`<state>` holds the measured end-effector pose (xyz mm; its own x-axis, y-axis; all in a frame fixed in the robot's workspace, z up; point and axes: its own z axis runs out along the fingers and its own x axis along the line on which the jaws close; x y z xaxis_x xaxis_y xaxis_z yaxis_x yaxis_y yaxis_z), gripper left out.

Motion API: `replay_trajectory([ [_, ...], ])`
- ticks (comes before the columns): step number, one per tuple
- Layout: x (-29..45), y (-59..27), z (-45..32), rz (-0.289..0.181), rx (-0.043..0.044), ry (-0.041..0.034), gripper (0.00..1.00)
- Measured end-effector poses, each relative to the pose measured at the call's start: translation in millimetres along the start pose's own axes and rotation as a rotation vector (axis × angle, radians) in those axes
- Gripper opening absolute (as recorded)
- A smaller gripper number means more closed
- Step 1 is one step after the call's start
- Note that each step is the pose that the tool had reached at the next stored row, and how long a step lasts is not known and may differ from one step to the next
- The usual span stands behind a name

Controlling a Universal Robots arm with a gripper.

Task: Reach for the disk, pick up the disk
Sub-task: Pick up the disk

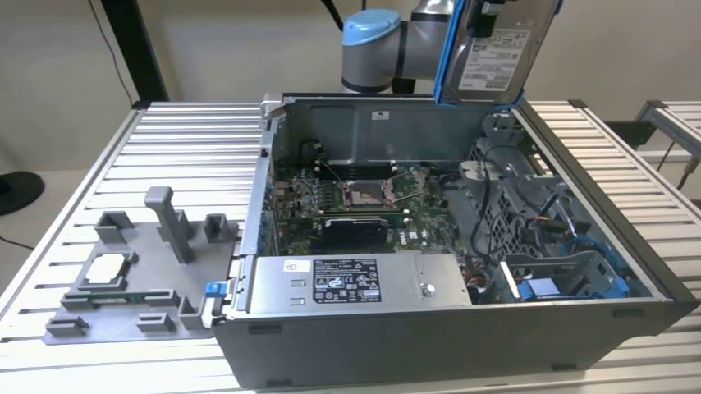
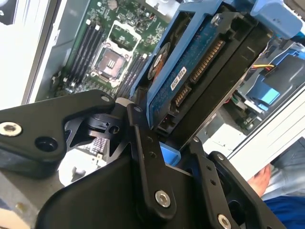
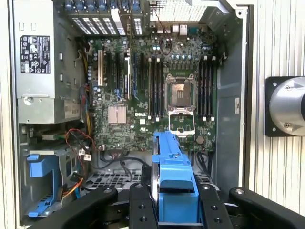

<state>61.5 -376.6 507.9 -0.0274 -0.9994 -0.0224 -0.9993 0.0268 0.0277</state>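
Exterior view: the disk (image 1: pixel 498 51), in its blue bracket, hangs at the frame's top, right of centre, lifted clear above the open computer case (image 1: pixel 438 328). Second wrist view: the gripper (image 2: pixel 164 157) is clenched on the disk's (image 2: pixel 190 81) lower edge, its black fingers (image 2: pixel 143 157) pressing both faces.

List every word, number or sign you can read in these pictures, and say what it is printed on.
"DELL" on the green motherboard; no other text reads clearly enough to quote.
White label on the disk: print too small.
Black-and-white label on the grey box: too small.
Small white sticker on the disk's circuit side: blurred.
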Motion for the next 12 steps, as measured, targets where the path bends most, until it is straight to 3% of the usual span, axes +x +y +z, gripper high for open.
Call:
replay_trajectory([
  [6, -0.4, -12.6, -0.3, 0.0, -0.0048, 0.0002, 0.0],
  [12, -0.4, -15.0, -0.4, 0.0, -0.0054, 0.0003, 0.0],
])
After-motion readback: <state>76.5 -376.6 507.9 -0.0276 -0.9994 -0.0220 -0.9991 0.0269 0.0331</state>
